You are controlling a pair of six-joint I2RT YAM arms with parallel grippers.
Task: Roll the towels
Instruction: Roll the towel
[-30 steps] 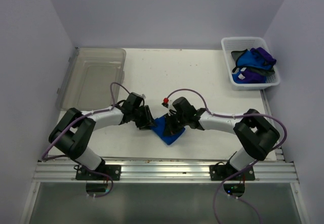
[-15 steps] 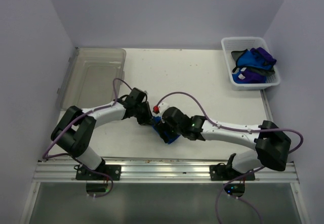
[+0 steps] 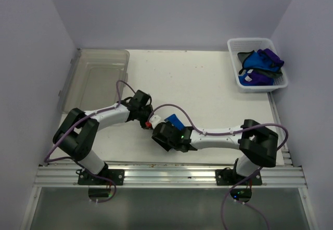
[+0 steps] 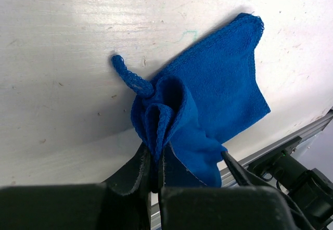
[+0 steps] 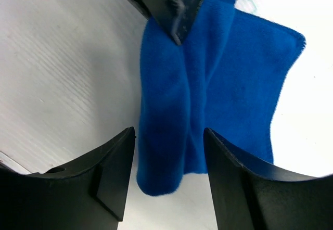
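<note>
One blue towel [image 4: 218, 94] lies part-rolled on the white table, and in the top view only a corner of the towel [image 3: 174, 119] shows behind the right gripper. My left gripper [image 4: 155, 154] is shut on the bunched, folded end of this towel [image 5: 218, 79]. My right gripper [image 5: 169, 132] is open, and its fingers [image 5: 117, 173] straddle the loose rolled end without touching it. In the top view the left gripper [image 3: 149, 119] and the right gripper [image 3: 165, 136] sit close together near the table's front. More blue and purple towels [image 3: 260, 62] are piled in a basket.
The white basket [image 3: 235, 79] stands at the table's far right corner. A clear plastic bin [image 3: 99, 76] stands at the far left. The metal rail [image 3: 166, 175] runs along the near edge, in front of the right gripper.
The left gripper has shut on the towel's bunched end. The right gripper has let go, opened, and turned in place, now facing the towel's rolled end from the front.
</note>
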